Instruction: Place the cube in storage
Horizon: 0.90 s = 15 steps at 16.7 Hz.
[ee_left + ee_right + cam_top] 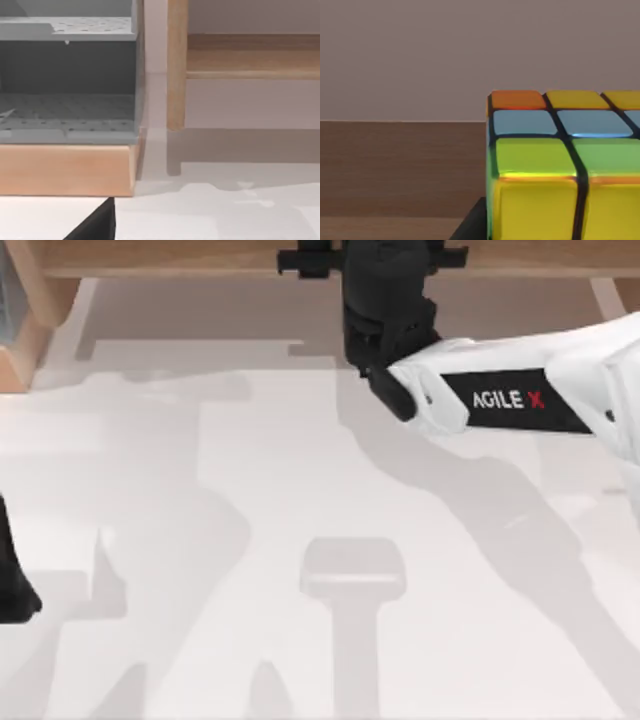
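The top view looks straight down on the white table (250,540) from above; its far edge takes in the wooden shelf (180,258) along the back, and the right arm (520,400) crosses the frame from the right.

The left wrist view faces level toward the far side — it frames the grey rack (67,90) on its wooden base, an upright wooden post (176,65) and the shelf rail, from a moderate distance low over the tabletop.

The right wrist view sits very close to the cube (560,165) and faces a wooden panel (400,167) and plain wall.

Top and left wrist views share the wooden furniture and the table surface.
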Motion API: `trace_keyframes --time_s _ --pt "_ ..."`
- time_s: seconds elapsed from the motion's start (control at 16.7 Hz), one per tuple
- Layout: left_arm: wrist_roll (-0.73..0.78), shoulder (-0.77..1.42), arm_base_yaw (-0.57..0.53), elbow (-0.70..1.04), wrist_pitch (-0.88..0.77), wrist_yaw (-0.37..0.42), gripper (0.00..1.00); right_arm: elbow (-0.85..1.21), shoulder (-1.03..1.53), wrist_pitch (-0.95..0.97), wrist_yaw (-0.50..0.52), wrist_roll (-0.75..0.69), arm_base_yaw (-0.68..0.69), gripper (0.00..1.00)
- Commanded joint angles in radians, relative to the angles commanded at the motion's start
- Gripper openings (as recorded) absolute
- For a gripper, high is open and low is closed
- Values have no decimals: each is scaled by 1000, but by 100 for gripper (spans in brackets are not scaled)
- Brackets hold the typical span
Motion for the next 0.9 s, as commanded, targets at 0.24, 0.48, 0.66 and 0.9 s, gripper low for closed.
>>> trace_keyframes --time_s 0.24,0.48,0.66,0.9 --pt "0 0 0 0 0 0 100 -31 -39 37 -14 32 16 0" --pt "0 0 0 0 0 0 100 -96 -46 -18 38 59 48 0" --pt "0 0 0 0 0 0 100 -101 -73 -44 60 41 57 0" --pt "0 0 0 0 0 0 100 -99 -71 -43 59 42 52 0"
